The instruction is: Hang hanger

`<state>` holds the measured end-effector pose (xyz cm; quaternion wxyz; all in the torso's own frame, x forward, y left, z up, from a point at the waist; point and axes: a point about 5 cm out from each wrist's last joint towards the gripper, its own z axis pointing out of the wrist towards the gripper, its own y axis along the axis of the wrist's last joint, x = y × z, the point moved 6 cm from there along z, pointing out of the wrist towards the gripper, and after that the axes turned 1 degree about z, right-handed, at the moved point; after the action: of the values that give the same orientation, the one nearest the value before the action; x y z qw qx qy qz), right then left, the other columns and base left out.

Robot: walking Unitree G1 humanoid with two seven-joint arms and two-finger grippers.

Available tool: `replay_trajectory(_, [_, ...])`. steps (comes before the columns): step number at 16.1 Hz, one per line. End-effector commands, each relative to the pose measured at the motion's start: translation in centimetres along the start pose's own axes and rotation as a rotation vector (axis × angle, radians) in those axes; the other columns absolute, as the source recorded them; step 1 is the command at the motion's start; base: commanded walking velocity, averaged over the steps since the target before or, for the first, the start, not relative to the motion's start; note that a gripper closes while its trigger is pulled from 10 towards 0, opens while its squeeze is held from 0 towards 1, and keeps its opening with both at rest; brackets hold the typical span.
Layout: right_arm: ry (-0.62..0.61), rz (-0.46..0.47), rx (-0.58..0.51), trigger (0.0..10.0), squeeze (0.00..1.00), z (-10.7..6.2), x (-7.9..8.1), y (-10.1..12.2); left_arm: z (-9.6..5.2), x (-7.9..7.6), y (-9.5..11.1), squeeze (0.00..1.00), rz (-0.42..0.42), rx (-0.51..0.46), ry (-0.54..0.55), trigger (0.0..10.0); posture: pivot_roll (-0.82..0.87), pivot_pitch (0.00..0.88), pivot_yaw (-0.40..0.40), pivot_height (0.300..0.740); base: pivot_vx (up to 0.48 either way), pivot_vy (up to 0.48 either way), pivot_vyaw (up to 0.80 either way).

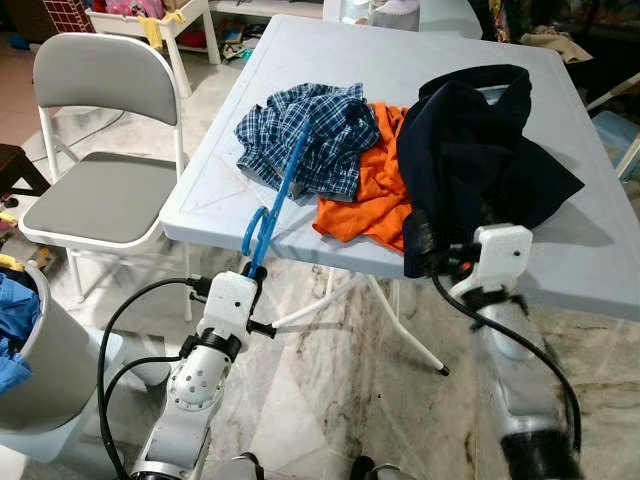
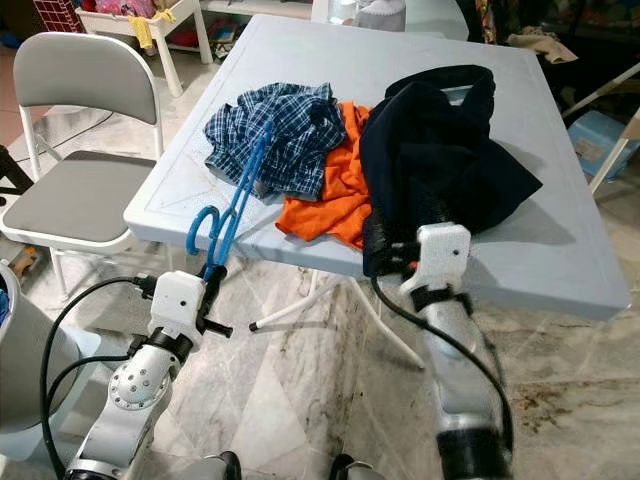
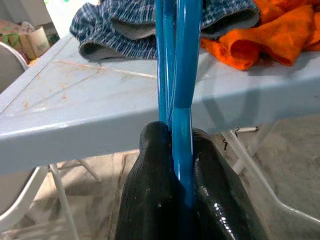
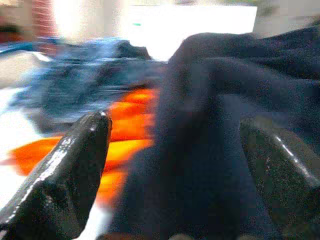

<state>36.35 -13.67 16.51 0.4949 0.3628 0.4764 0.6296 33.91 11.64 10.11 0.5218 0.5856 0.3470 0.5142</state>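
Left gripper: our left gripper is clenched on the blue hanger, low on it and close to the hook, at the near edge of the table. In the left wrist view the two black fingers press the blue bars from both sides, with no gap.

Hanger: it goes up and away from the left gripper and leans over the table edge, and its far end lies on the plaid shirt. We think we hold it near the hook so that the long arms stay free to go into a garment.

Right gripper: our right gripper is spread wide, with the navy garment between the two fingers. We cannot tell if the fingers touch the cloth; the right wrist view is blurred.

Navy garment: it is heaped directly ahead of the right gripper and hangs a little over the near table edge. Probably this is the piece that we want to put on the hanger.

Orange cloth: it lies between the plaid shirt and the navy garment, so between our two grippers.

Next step, our judgement: the right fingers must close on the navy cloth before the hanger can go inside it.

Risk: the hanger tip may catch the plaid shirt when we lift.
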Motion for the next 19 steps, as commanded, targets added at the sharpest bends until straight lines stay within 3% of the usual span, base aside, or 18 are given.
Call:
replay_trajectory(1, [0.076,0.048,-0.018,10.0,0.0,0.2,1.3,1.0,0.1,-0.3,0.2,0.0,0.004,-0.012,-0.01,10.0,0.12,0.154,-0.017,0.74,0.0,0.0,0.0])
replay_trajectory(2, [0.089,0.117,-0.024,10.0,0.0,0.6,1.3,1.6,0.1,-0.4,-0.1,0.0,-0.002,-0.003,-0.008,10.0,0.12,0.152,-0.018,0.74,0.0,0.0,0.0])
replay_trajectory(3, [0.092,0.124,-0.028,10.0,0.0,0.9,1.0,2.1,0.1,-0.4,-0.2,0.0,-0.004,-0.003,-0.009,10.0,0.12,0.151,-0.02,0.74,0.0,0.0,0.0])
replay_trajectory(6, [-0.042,0.165,-0.065,10.0,0.0,1.7,-2.0,3.7,0.2,-0.2,0.0,0.0,0.0,-0.01,0.006,10.0,0.12,0.148,-0.022,0.74,0.0,0.0,0.0])
replay_trajectory(7, [-0.123,0.091,-0.093,10.0,0.0,1.7,-3.5,4.8,0.2,0.2,0.2,0.0,0.015,-0.02,0.025,10.0,0.12,0.15,-0.025,0.74,0.0,0.0,0.0])
replay_trajectory(8, [-0.151,0.059,-0.093,10.0,0.0,1.7,-4.0,4.9,0.2,0.3,0.2,0.0,0.016,-0.02,0.032,10.0,0.12,0.15,-0.025,0.74,0.0,0.0,0.0])
replay_trajectory(10, [-0.234,0.005,-0.051,10.0,0.0,0.6,-5.3,3.7,0.0,0.7,-0.3,0.0,0.023,0.002,0.064,10.0,0.12,0.151,-0.026,0.74,0.0,0.0,0.0])
replay_trajectory(13, [-0.276,-0.002,0.015,10.0,0.0,-0.4,-4.8,1.9,0.2,0.9,-0.3,0.0,0.019,0.004,0.072,10.0,0.12,0.154,-0.023,0.74,0.0,0.0,0.0])
replay_trajectory(19, [-0.297,-0.007,0.028,10.0,0.0,-0.8,-4.9,1.4,0.8,0.7,-0.5,0.0,0.02,0.017,0.058,10.0,0.11,0.152,-0.012,0.74,0.0,0.0,-0.78])
